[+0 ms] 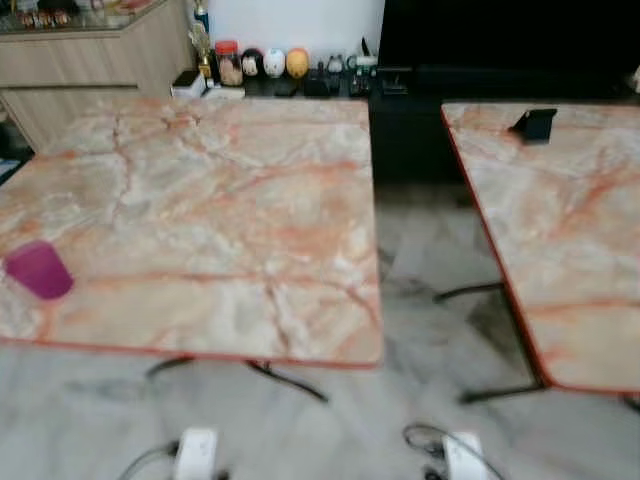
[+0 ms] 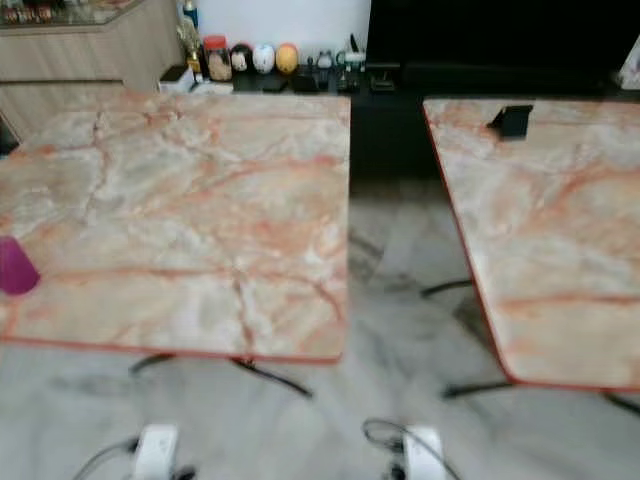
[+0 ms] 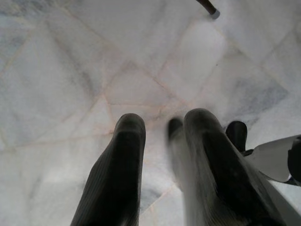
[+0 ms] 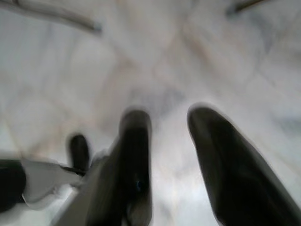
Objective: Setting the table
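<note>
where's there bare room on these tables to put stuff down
Left table: bare from the purple cup in its left half across to the right edge. Right table: bare below the small black object at its far end. Crowded: the back shelf of jars and figurines.

Two marble-topped tables (image 1: 200, 210) (image 1: 570, 230), one purple cup (image 1: 38, 269), one black stand (image 1: 533, 124)

Both tables (image 1: 210, 200) are showing glossy marble-look tops w/ red edging. Floor (image 3: 94, 70) is looking like polished marble tile; cup (image 1: 38, 270) like translucent purple plastic.
</note>
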`<state>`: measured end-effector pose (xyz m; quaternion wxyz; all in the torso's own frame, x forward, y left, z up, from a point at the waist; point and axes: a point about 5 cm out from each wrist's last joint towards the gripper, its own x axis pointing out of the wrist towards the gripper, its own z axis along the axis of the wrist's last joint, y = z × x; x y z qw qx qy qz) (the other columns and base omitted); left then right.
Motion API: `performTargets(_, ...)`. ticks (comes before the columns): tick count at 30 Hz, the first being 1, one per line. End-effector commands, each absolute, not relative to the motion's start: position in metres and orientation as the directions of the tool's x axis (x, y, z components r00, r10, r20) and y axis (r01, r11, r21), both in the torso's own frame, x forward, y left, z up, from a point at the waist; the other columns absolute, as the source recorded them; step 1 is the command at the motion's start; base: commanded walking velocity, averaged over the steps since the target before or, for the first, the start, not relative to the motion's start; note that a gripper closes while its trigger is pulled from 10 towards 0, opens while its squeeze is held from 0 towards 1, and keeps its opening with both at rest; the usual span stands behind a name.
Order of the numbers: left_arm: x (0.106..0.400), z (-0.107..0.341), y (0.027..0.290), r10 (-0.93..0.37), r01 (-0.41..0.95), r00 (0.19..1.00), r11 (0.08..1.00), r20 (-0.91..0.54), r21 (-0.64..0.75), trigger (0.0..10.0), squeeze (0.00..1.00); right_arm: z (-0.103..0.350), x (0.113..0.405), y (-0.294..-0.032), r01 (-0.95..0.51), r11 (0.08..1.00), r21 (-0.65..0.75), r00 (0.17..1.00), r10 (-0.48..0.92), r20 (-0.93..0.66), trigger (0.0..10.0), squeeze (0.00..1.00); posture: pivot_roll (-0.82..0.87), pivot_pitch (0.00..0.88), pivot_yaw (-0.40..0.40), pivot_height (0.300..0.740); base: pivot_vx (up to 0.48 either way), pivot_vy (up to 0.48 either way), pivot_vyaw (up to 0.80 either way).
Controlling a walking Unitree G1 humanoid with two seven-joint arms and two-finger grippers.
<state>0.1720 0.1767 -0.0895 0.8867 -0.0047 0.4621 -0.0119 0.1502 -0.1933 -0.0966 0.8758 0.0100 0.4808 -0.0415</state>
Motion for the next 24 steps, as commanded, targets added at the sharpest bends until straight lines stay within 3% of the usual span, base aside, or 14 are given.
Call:
performTargets(1,0.1723,-0.0885,0.1857,-0.001,0.002,0.574,1.000,-0.819,0.000,10.0,0.00,-0.0952,0.1553,-0.1886,0.083,0.996,-0.009,0.548,-0.053,-0.835,10.0,0.00,-0.02,0.000,-0.009,0.740,0.000,0.461,0.00)
performTargets(24,0.1724,-0.0886,0.1843,-0.002,-0.002,0.573,1.000,-0.819,-0.003,10.0,0.00,-0.0961,0.1524,-0.1899,0.079,0.997,-0.008,0.543,-0.050,-0.838,10.0,0.00,-0.01,0.000,-0.018,0.740,0.000,0.450,0.00)
